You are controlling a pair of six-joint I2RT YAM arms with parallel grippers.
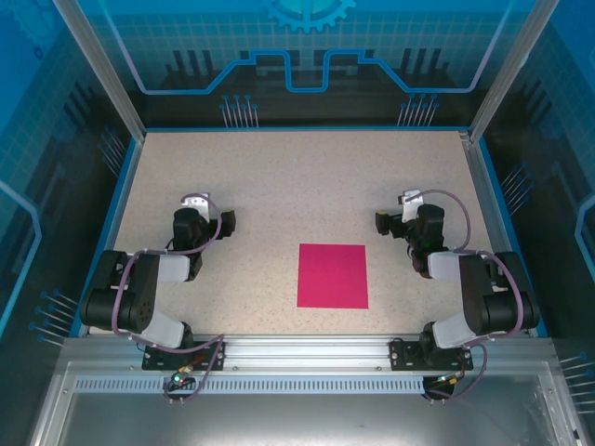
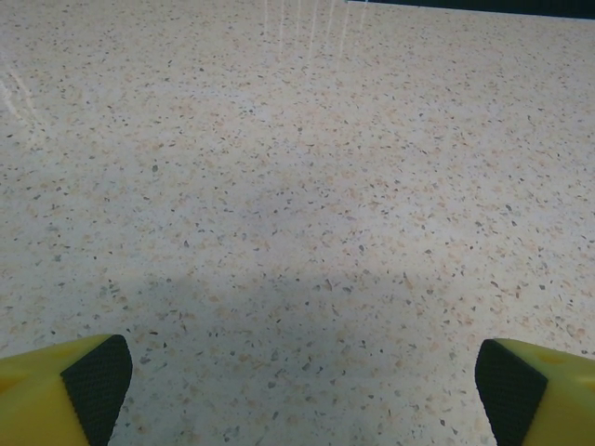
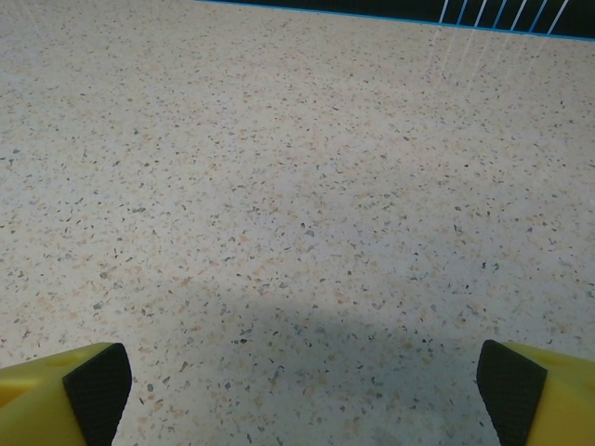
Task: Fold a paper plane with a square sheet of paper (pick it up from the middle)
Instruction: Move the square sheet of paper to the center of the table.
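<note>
Robot lab cell: blue printed panels (image 1: 297, 46) enclose a speckled table (image 1: 297, 186).

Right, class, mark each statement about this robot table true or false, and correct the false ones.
1. The square sheet of paper lies flat and unfolded on the table. True.
2. The sheet is blue. False: it is magenta-pink.
3. The jaws of the left arm and the right arm stand open. True.
4. The left arm's jaws grip the sheet. False: they hang over bare table, apart from it.
</note>
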